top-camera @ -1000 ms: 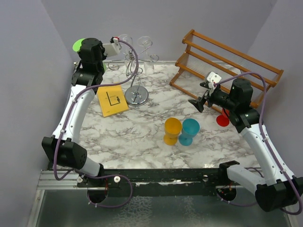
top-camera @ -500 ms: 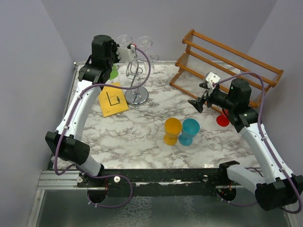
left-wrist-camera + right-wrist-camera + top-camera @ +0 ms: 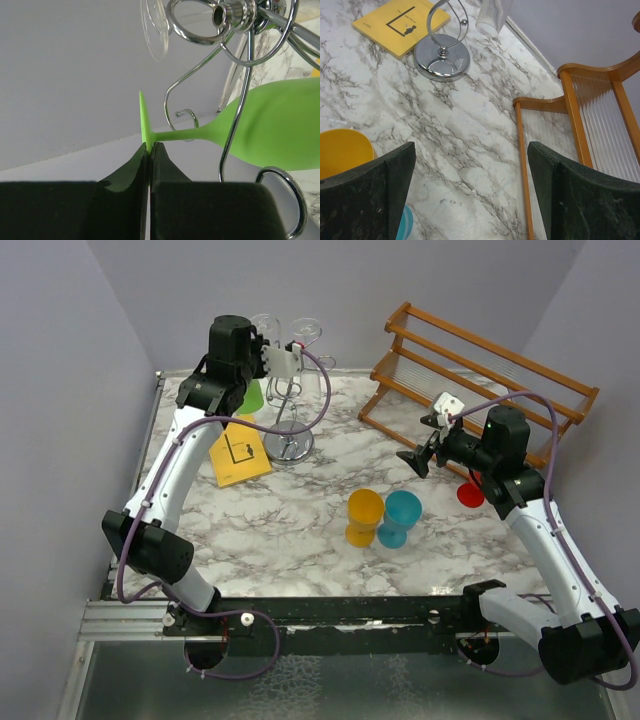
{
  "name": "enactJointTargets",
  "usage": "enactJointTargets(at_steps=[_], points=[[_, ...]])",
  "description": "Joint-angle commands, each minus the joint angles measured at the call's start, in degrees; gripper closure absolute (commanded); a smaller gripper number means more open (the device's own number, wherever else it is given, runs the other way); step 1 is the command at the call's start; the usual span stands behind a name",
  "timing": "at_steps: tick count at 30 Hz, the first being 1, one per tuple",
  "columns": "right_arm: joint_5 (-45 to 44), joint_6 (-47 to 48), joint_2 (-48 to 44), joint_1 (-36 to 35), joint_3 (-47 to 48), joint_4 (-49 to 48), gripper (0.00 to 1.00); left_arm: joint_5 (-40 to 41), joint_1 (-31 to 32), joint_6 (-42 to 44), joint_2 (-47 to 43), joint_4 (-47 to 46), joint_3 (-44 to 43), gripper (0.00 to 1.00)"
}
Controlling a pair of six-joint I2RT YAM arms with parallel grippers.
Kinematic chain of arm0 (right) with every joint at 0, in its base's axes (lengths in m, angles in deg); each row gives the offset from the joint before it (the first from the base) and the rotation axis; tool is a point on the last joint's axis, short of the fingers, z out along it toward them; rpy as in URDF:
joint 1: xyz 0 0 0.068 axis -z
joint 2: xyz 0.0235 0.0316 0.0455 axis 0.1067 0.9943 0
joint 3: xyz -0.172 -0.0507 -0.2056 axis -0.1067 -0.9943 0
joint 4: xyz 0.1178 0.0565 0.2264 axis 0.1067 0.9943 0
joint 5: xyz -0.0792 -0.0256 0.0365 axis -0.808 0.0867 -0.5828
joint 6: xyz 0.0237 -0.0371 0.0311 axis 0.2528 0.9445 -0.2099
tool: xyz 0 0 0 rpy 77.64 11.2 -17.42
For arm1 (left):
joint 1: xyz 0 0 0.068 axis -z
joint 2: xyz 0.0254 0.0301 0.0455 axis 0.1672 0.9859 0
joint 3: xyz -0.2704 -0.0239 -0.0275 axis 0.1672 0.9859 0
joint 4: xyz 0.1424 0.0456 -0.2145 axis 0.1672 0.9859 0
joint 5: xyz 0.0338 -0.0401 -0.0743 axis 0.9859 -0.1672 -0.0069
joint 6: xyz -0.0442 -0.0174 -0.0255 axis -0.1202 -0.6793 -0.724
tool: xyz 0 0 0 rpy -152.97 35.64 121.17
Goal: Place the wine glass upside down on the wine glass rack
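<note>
Left jaws shut on the foot of the green wine glass, pinching the disc edge-on. The stem is upright, the bowl hanging down behind a wire of the wine glass rack, which stands at the back of the bench, left of centre. Right jaws wide, holding nothing, above the bench near the wooden rack.

Step in hand, as I judge it: hanging the glass.
- Keep the bowl down.
- Slide the stem into a free scroll so the foot seats above the wire.
- Avoid the clear glasses hanging there.
- Move slowly: this thin edge grip may twist.

Containers: yellow cup and blue cup side by side mid-bench. Nothing visible in the yellow one; cannot tell for the blue.
</note>
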Motion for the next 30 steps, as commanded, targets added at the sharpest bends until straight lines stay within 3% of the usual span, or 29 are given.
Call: enactJointTargets(at_steps=[1, 30], points=[[0.5, 0.4, 0.0, 0.1, -0.7, -1.6, 0.07, -1.4, 0.7, 0.7, 0.5, -1.2, -1.3, 1.00], [0.1, 0.4, 0.3, 0.1, -0.8, -1.7, 0.07, 0.3, 1.1, 3.4, 4.4, -6.6, -3.5, 1.00]])
